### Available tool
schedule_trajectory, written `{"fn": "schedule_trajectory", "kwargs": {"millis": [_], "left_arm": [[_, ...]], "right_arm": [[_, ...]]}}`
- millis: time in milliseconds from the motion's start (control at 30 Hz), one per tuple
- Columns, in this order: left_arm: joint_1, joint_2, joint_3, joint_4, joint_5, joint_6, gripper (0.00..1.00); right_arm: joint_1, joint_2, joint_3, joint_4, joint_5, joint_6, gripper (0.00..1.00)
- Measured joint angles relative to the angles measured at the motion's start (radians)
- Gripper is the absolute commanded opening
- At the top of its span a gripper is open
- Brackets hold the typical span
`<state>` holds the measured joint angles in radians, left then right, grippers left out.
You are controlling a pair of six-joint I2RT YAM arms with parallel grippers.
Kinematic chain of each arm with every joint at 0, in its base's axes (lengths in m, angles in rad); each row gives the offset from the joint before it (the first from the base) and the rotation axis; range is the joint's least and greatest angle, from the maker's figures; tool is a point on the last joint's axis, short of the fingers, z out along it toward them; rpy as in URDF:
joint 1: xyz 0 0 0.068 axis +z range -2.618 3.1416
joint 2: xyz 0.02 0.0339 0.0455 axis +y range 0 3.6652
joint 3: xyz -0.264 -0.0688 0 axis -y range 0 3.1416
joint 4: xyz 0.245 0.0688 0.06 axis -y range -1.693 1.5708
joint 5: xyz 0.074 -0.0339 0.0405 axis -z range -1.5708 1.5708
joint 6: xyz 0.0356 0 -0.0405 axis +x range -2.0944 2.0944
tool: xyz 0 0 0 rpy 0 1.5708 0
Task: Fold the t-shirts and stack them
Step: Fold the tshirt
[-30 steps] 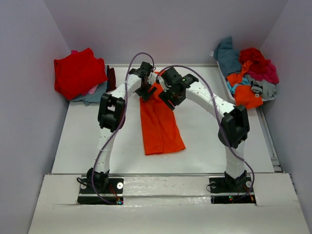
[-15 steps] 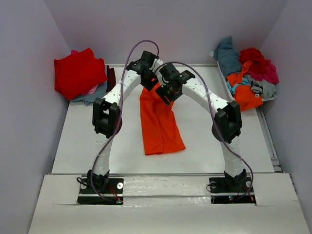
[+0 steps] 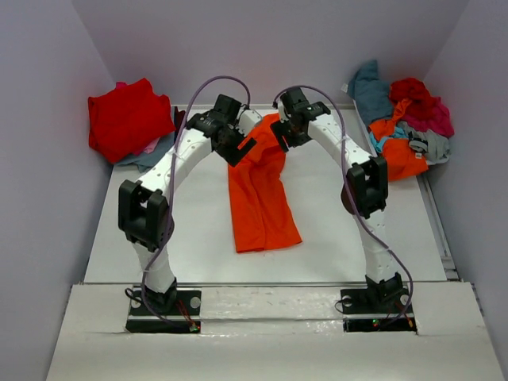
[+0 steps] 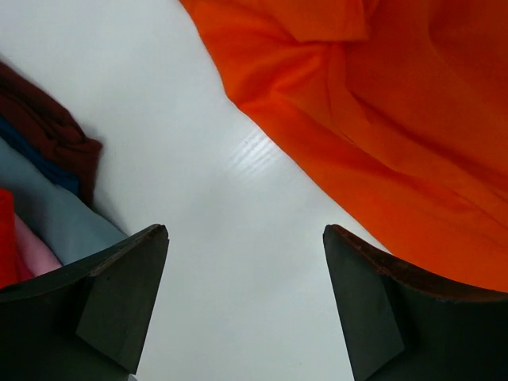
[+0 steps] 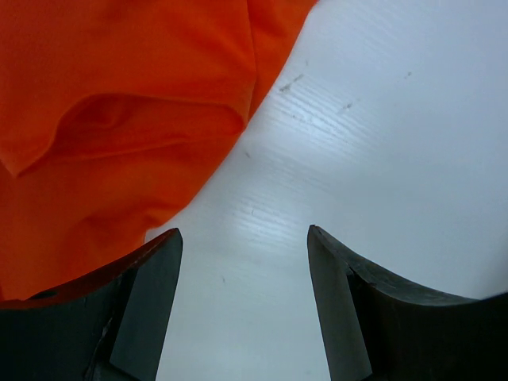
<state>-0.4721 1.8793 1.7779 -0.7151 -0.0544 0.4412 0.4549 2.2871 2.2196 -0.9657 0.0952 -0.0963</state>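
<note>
The bright orange cloth t-shirt lies mid-frame on the white counter as a long narrow band, running from the upper centre of the overhead view down towards the arms' bases. Its lower part is flat and its upper end is rumpled. I judge the lengthwise folds done and the crosswise fold not yet made. The stack of folded shirts topped by a red one sits at the upper left. A loose heap of teal, red, orange and grey shirts lies at the upper right, so much of the task looks left.

The left hand hangs at the band's upper left edge and the right hand at its upper right edge. Both are released, spread wide and grasping nothing; each wrist view shows bare counter in the gap. In the left wrist view the right-side finger overlaps orange cloth, and in the right wrist view the left-side finger does the same. Whether either touches the cloth I cannot tell.

The next move likely calls for each hand to pinch a corner of the rumpled end through all layers. They would then carry it evenly down over the lower end, without letting the layers slip apart.
</note>
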Motion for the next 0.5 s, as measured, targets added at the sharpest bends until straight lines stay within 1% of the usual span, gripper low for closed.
{"fn": "schedule_trajectory", "kwargs": {"millis": [67, 167, 300, 367, 433, 500], "left_arm": [[-0.009, -0.064, -0.067, -0.021, 0.033, 0.01, 0.92], [-0.028, -0.097, -0.112, -0.044, 0.067, 0.026, 0.91], [-0.104, -0.108, -0.203, -0.076, 0.097, 0.053, 0.91], [-0.137, -0.108, -0.235, -0.094, 0.103, 0.061, 0.91], [-0.171, -0.108, -0.247, -0.114, 0.107, 0.071, 0.91], [-0.18, -0.108, -0.247, -0.118, 0.106, 0.076, 0.91]], "right_arm": [[-0.01, 0.051, 0.053, 0.007, 0.0, 0.006, 0.7], [-0.024, 0.109, 0.091, 0.024, 0.0, 0.017, 0.7], [-0.037, 0.19, 0.159, 0.038, -0.002, 0.034, 0.7], [-0.05, 0.213, 0.164, 0.05, -0.003, 0.041, 0.7], [-0.063, 0.227, 0.164, 0.057, -0.007, 0.047, 0.7], [-0.08, 0.232, 0.164, 0.063, -0.013, 0.053, 0.7]]}}
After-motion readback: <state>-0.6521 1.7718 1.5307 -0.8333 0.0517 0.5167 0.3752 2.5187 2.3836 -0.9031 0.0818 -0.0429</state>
